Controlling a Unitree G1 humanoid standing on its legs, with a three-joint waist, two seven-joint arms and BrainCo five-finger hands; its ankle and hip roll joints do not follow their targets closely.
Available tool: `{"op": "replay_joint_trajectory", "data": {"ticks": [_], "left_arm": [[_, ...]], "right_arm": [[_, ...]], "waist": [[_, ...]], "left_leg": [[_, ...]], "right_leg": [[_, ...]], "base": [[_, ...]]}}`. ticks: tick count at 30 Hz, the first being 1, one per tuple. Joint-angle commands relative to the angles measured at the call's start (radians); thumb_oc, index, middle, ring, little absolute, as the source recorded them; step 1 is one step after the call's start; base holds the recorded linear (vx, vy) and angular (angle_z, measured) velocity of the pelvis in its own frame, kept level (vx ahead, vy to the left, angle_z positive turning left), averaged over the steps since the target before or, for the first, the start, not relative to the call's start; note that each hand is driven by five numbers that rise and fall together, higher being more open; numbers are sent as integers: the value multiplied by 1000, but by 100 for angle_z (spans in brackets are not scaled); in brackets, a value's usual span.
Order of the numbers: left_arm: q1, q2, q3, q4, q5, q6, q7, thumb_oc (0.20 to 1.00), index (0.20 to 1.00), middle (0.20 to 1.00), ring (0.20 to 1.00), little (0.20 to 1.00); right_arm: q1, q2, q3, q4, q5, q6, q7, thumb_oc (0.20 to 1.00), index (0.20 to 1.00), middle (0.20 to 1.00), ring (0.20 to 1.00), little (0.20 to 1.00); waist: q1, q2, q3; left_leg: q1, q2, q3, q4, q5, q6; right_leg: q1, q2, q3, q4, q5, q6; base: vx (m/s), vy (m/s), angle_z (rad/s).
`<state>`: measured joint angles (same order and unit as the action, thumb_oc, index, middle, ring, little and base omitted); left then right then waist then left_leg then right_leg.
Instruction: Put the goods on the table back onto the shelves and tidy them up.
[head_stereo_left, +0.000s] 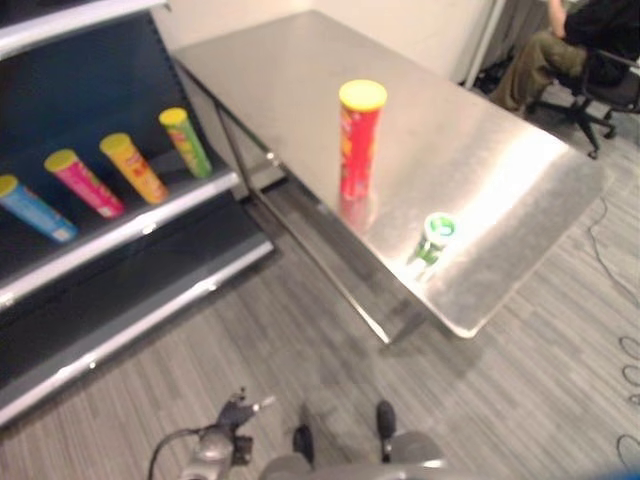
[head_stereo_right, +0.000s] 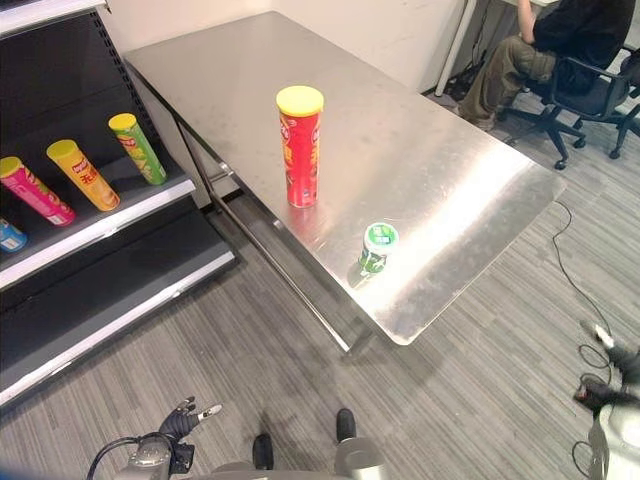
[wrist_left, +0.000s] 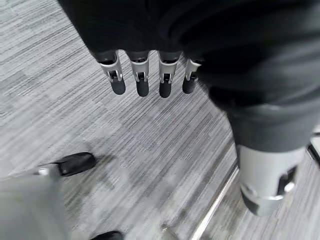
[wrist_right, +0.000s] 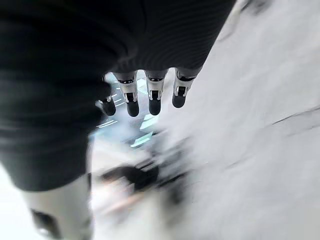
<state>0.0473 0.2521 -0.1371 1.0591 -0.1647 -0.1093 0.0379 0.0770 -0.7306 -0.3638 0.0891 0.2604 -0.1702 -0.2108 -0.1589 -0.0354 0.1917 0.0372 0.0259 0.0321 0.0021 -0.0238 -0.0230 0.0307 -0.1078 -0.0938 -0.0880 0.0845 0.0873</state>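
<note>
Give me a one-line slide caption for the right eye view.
Red can and small green can stand on the steel table; four cans lean on the shelf alongside.

Two silver hands under dark ribbed covers.
The left hand (wrist_left: 210, 45) wears a black ribbed cover over its back and wrist; its fingers (wrist_left: 142, 75) are short silver segments with small dark slots, ending in rounded black tips, and its thumb (wrist_left: 267, 182) is a thick silver cylinder. The right hand (wrist_right: 75, 60) has the same black cover, silver black-tipped fingers (wrist_right: 154, 95) and pale silver thumb (wrist_right: 57, 212).
</note>
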Motion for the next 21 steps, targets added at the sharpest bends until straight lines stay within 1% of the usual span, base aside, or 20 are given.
{"op": "replay_joint_trajectory", "data": {"ticks": [1,2,3,5,6,8,9,14,15,21], "left_arm": [[-35,50,4,-10,30,-29,-9,1000,1000,1000,1000,1000],[-34,49,7,-11,30,-29,-10,1000,1000,1000,1000,1000],[-29,56,2,-27,19,-31,-11,1000,1000,1000,1000,1000],[-16,62,-1,-48,-1,-35,-18,1000,1000,1000,1000,1000],[-16,62,0,-48,-1,-35,-18,1000,1000,1000,1000,1000],[-2,62,-6,-59,-16,-36,-22,1000,1000,1000,1000,1000],[5,60,-12,-55,-23,-37,-24,1000,1000,1000,1000,1000],[13,54,-8,-55,-46,-42,-20,1000,1000,1000,1000,1000],[20,49,-6,-55,-51,-44,-18,1000,1000,1000,1000,1000],[23,38,-6,-37,-62,-49,-14,1000,1000,1000,1000,1000]], "right_arm": [[-164,-101,118,-17,-42,-64,95,1000,1000,1000,1000,1000],[-169,-102,123,-14,-41,-64,95,1000,1000,1000,1000,1000],[-208,-113,189,-20,-33,-58,126,1000,1000,1000,1000,1000],[-254,-125,288,-7,-32,-49,179,1000,1000,1000,1000,1000],[-255,-125,289,-6,-32,-49,179,1000,1000,1000,1000,1000],[-301,-132,376,23,-43,-32,216,1000,1000,1000,1000,1000],[-340,-130,442,58,-59,-24,231,1000,1000,1000,1000,1000],[-383,-125,506,100,-60,-18,241,1000,1000,1000,1000,1000],[-394,-135,537,101,-79,-16,254,1000,1000,1000,1000,1000],[-413,-155,593,125,-103,-17,273,1000,1000,1000,1000,1000]], "waist": [[63,-16,-12],[60,-16,-11],[72,-12,-11],[82,-8,-10],[82,-8,-10],[95,-6,-8],[106,-3,-6],[116,1,-3],[123,2,-2],[130,-1,-3]], "left_leg": [[-53,67,-29,142,-129,-70],[-52,67,-29,142,-130,-71],[-49,70,-33,136,-124,-74],[-47,71,-41,129,-117,-78],[-47,71,-42,129,-117,-78],[-46,71,-48,127,-113,-81],[-44,72,-53,123,-108,-84],[-45,72,-65,115,-98,-90],[-45,73,-70,111,-93,-92],[-41,75,-77,98,-87,-95]], "right_leg": [[25,-73,-34,141,-203,72],[26,-72,-34,141,-203,72],[33,-73,-41,139,-205,70],[45,-75,-52,136,-208,68],[46,-75,-53,136,-208,68],[53,-75,-65,137,-212,66],[61,-76,-74,135,-215,63],[71,-76,-98,134,-219,61],[77,-77,-108,133,-221,61],[87,-76,-128,131,-221,62]], "base": [[12,-32,3],[11,-47,10],[8,-42,18],[10,-48,30],[2,-32,26],[-1,-43,19],[3,-43,15],[7,-38,16],[8,-22,9],[10,-15,14]]}}
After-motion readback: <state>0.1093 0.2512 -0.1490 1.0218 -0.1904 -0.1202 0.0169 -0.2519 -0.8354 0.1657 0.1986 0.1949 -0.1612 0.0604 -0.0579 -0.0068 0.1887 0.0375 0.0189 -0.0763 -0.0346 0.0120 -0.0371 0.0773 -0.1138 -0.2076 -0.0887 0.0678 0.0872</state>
